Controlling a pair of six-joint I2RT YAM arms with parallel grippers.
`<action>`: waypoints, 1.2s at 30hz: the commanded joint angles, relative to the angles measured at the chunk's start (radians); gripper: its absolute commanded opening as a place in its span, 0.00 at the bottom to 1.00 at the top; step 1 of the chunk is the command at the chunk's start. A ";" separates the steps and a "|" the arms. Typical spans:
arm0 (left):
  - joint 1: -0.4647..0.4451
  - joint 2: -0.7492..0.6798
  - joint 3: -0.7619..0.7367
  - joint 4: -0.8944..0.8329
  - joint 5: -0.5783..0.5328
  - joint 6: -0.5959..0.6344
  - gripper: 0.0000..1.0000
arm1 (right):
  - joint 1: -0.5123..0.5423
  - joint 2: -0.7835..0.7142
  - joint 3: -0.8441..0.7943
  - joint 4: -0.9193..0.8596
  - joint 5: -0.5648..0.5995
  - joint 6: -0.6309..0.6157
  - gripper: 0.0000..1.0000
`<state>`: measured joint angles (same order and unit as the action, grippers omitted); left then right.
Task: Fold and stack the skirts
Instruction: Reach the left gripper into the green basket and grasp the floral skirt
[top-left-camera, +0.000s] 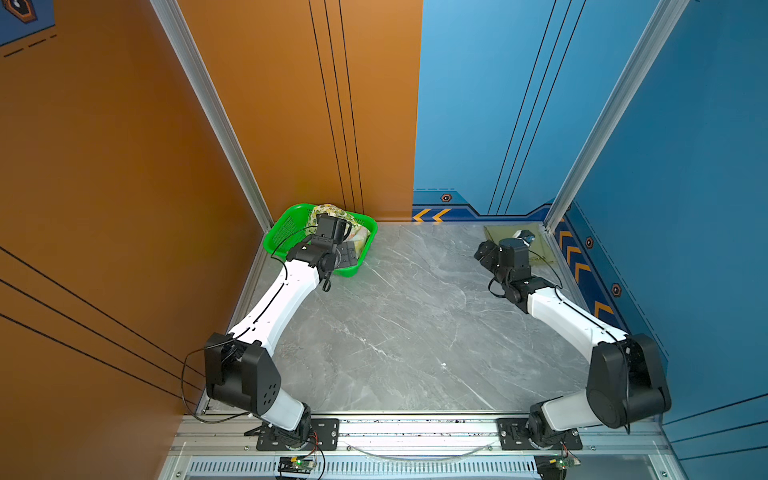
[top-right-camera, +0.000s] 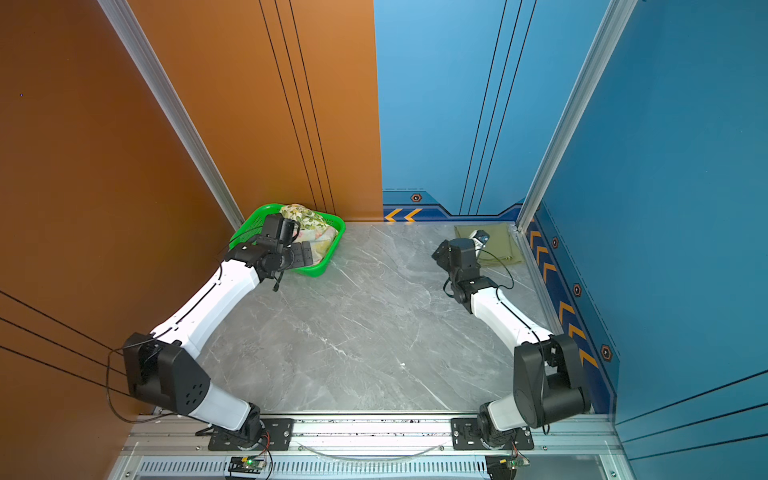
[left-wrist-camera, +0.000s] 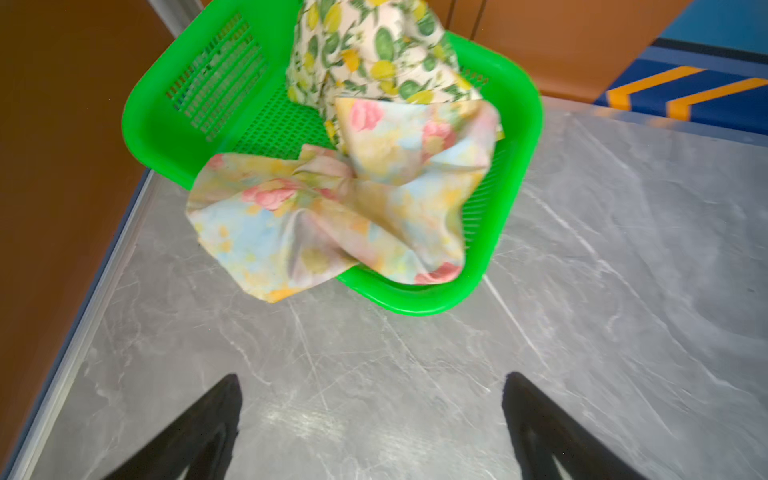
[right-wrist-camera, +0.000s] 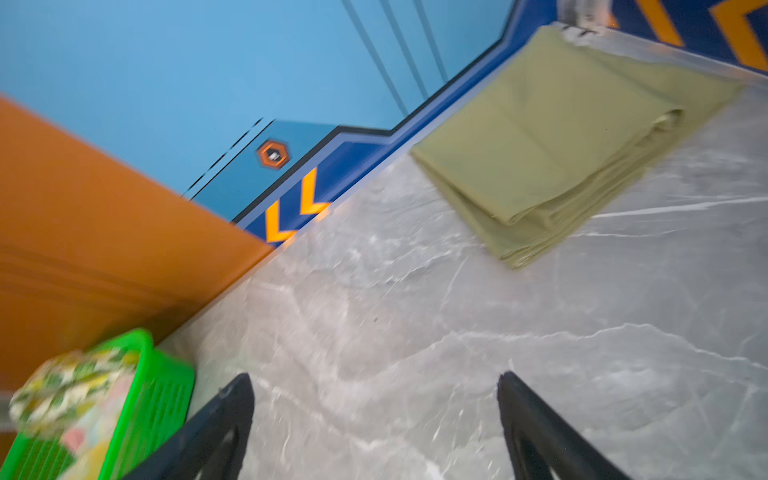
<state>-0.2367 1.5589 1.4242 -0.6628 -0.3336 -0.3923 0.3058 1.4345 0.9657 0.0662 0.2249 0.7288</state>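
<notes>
Folded flat, the olive-green skirt (right-wrist-camera: 552, 141) lies in the table's far right corner (top-left-camera: 542, 251) (top-right-camera: 500, 245). My right gripper (right-wrist-camera: 375, 375) hangs open and empty above the table, just left of it and apart from it (top-left-camera: 485, 251). In the green basket (left-wrist-camera: 174, 120) at the far left (top-left-camera: 286, 226), the white lemon skirt (left-wrist-camera: 365, 50) is heaped at the back. The crumpled pastel flowered skirt (left-wrist-camera: 340, 208) spills over the basket's near rim. My left gripper (left-wrist-camera: 372, 376) is open and empty over bare table just short of the basket (top-left-camera: 347, 254).
The grey marble table (top-left-camera: 415, 324) is boxed in by an orange wall (top-left-camera: 124, 187) on the left and a blue wall on the right, with a half orange, half blue wall at the back. Aluminium posts (top-left-camera: 216, 124) stand at the far corners. Both arm bases sit on the front rail (top-left-camera: 415, 428).
</notes>
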 joint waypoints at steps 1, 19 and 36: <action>0.079 0.052 0.025 -0.040 0.020 -0.010 0.99 | 0.104 -0.034 -0.024 -0.041 -0.012 -0.131 0.91; 0.261 0.293 0.132 0.166 0.292 -0.072 0.59 | 0.255 0.037 0.083 -0.123 -0.019 -0.193 0.90; 0.209 0.095 0.303 0.225 0.364 -0.086 0.00 | 0.205 0.006 0.057 -0.147 -0.067 -0.170 0.90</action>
<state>-0.0147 1.7550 1.6699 -0.4988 0.0051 -0.4686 0.5247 1.4628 1.0248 -0.0540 0.1791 0.5499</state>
